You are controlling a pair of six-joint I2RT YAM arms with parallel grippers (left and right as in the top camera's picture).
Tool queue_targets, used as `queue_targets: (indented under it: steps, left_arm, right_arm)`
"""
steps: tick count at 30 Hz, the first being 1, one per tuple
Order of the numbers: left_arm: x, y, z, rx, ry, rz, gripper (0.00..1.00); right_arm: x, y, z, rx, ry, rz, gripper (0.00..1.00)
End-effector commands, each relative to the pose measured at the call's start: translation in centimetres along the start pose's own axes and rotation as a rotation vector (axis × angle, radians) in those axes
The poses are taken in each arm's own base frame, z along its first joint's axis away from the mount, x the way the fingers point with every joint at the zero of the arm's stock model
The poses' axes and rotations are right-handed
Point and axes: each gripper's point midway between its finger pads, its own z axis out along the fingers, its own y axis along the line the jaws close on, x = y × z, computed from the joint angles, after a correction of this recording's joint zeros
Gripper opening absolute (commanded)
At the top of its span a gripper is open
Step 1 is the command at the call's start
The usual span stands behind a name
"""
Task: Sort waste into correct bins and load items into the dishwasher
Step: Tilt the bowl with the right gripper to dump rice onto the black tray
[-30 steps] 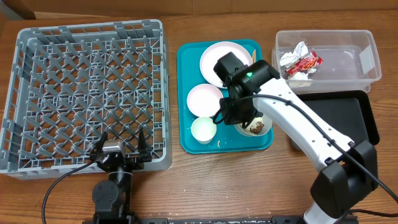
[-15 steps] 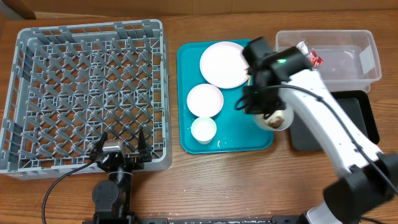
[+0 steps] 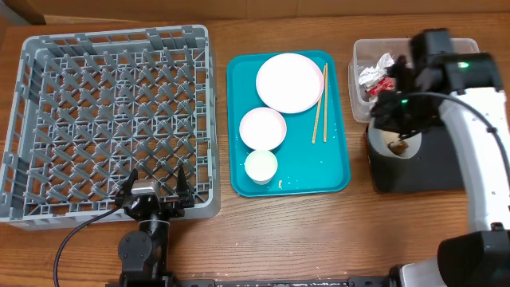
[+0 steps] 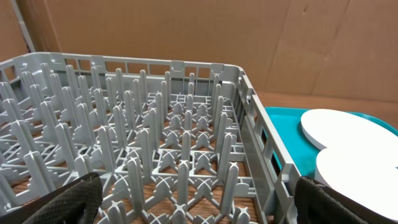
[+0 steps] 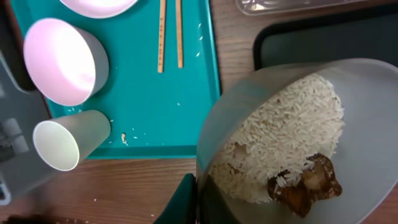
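My right gripper [image 3: 392, 131] is shut on the rim of a white bowl [image 3: 396, 147] and holds it over the left end of the black tray [image 3: 446, 171]. In the right wrist view the gripper [image 5: 198, 198] clamps the bowl [image 5: 249, 118], which holds white rice [image 5: 292, 130] and a brown food lump [image 5: 308, 186]. The red-and-silver wrapper [image 3: 380, 78] lies in the clear tub [image 3: 470, 80]. My left gripper [image 3: 155, 188] is open and empty at the front edge of the grey dish rack [image 3: 107, 119]; its view [image 4: 199, 208] shows the rack's pegs [image 4: 155, 124].
The teal tray [image 3: 335, 179] holds a large plate [image 3: 288, 82], a small pale-pink bowl [image 3: 262, 128], a small cup [image 3: 260, 166] and chopsticks [image 3: 319, 114]. A few rice grains lie on the teal tray [image 5: 161, 118]. The rack holds no dishes.
My right arm has carried the bowl of rice from the teal tray rightward to above the black tray, uncovering the chopsticks. The left arm has not moved.
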Motion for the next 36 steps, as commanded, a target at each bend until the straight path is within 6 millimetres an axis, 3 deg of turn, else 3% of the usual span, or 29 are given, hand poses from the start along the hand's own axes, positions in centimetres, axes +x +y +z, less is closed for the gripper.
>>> queue_targets:
  steps: [1, 9, 27, 36]
  left_arm:
    - [-0.1, 0.1, 0.0, 0.0, -0.008, 0.026, 1.0]
    - [-0.1, 0.1, 0.0, 0.0, -0.008, 0.026, 1.0]
    - [-0.1, 0.1, 0.0, 0.0, -0.008, 0.026, 1.0]
    - [-0.1, 0.1, 0.0, 0.0, -0.008, 0.026, 1.0]
  right_arm:
    - [-0.9, 1.0, -2.1, -0.164, -0.062, -0.062, 0.04]
    - [-1.6, -0.3, -2.6, -0.432, -0.122, -0.054, 0.04]
    - [0.2, -7.9, 2.5, -0.817, -0.336, 0.186, 0.04]
    - [0.0, -9.9, 0.6, -0.986, -0.508, 0.25, 0.04]
